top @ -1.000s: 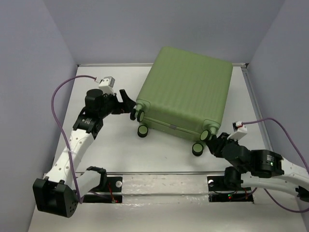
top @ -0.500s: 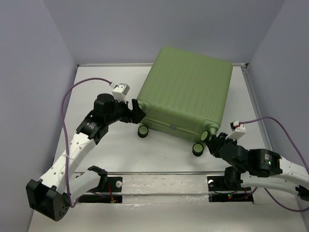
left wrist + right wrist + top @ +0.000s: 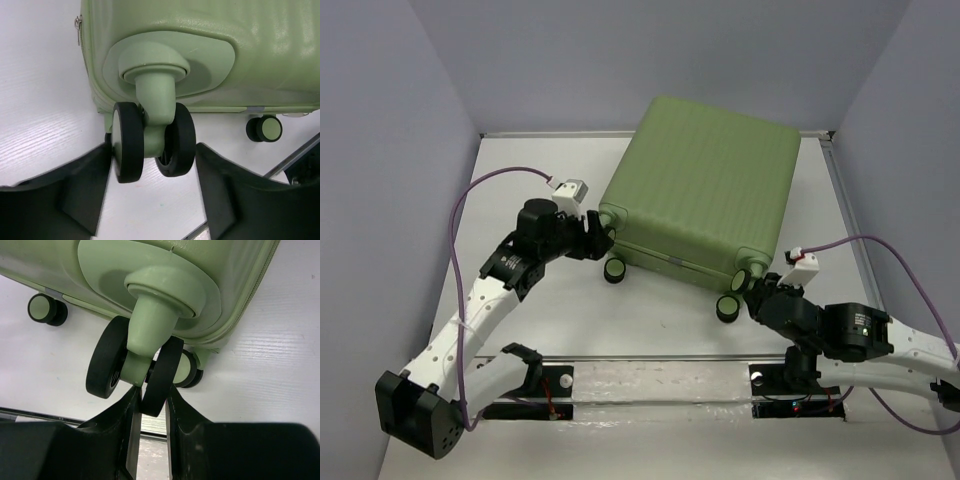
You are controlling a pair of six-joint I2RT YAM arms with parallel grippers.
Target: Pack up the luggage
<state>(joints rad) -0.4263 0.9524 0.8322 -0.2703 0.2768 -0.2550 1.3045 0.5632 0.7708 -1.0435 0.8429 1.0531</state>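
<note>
Luggage (image 3: 705, 190) is laid flat and shut on the table (image 3: 550, 310), with the casters along its near edge. At its left corner, a caster (image 3: 155, 95) is straddled by the left gripper (image 3: 152, 155), fingers spread wide. At its right corner, one wheel (image 3: 161, 371) is pinched in the right gripper (image 3: 152, 395). Both corners are probably taken so the shell can be steadied or turned for opening.

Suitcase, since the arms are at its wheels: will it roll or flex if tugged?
Probably slides rather than rolls: the suitcase lies flat on its shell. The ribbed hard shell likely stays stiff. The caster between the right fingers may swivel or spin, so that hold could slip.
</note>
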